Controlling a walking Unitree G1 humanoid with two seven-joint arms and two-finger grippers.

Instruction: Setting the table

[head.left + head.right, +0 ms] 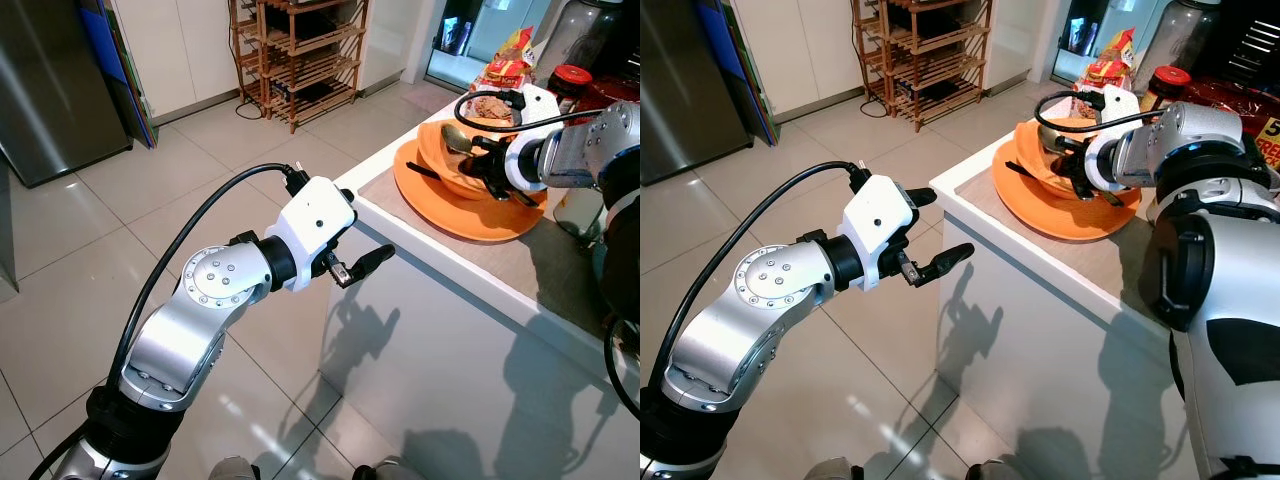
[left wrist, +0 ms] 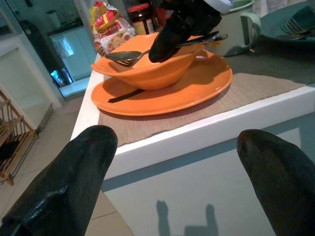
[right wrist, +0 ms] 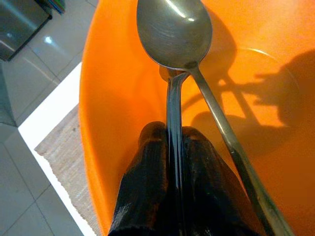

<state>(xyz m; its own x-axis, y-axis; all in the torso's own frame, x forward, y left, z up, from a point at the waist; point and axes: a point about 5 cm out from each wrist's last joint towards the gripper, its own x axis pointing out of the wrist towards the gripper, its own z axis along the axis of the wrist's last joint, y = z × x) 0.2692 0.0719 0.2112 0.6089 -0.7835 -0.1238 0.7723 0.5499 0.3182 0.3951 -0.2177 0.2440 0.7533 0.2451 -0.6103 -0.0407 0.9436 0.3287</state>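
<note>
Right wrist view shows my right hand (image 3: 170, 162) pinched on a fork (image 3: 173, 123) handle inside the orange bowl (image 3: 113, 98), a spoon (image 3: 174, 32) alongside. The bowl sits on the orange plate (image 1: 440, 210) at the counter (image 1: 460, 265) corner. My left hand (image 2: 172, 162) hangs open beside the counter. Next I'd lift the fork clear and lay it beside the plate.

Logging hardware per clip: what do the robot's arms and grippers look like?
Both arms are silver metal with black joints and white wrist housings; a black cable loops to each wrist. The left gripper and right gripper each have two long black fingers.
</note>
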